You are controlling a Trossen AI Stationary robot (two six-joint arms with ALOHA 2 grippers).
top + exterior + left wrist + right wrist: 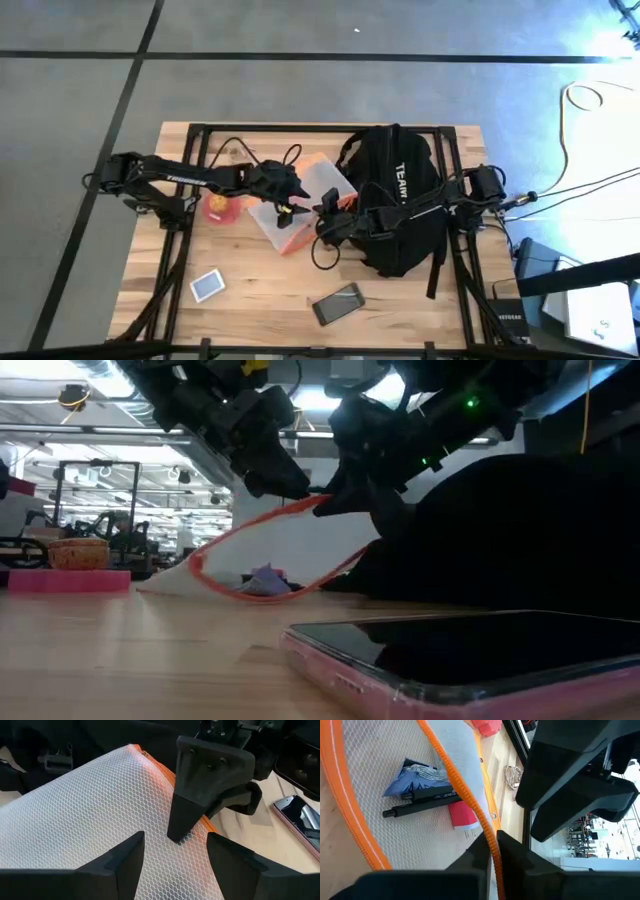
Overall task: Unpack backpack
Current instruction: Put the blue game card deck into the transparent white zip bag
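White mesh pouch with orange zip edging (295, 205) lies on the wooden table (250, 290), just left of the large black fabric backpack (400, 200) at centre-right. Right gripper (492, 851) is clamped on the pouch's orange rim; left gripper (175, 851) hovers over the mesh, fingers spread. Judged step: opening the removed pouch to empty it. Next move calls for the left gripper to take the opposite rim. Nearby: pink-cased phone (338, 303), small white card (207, 286), red object (218, 208). The arms reach over the pouch
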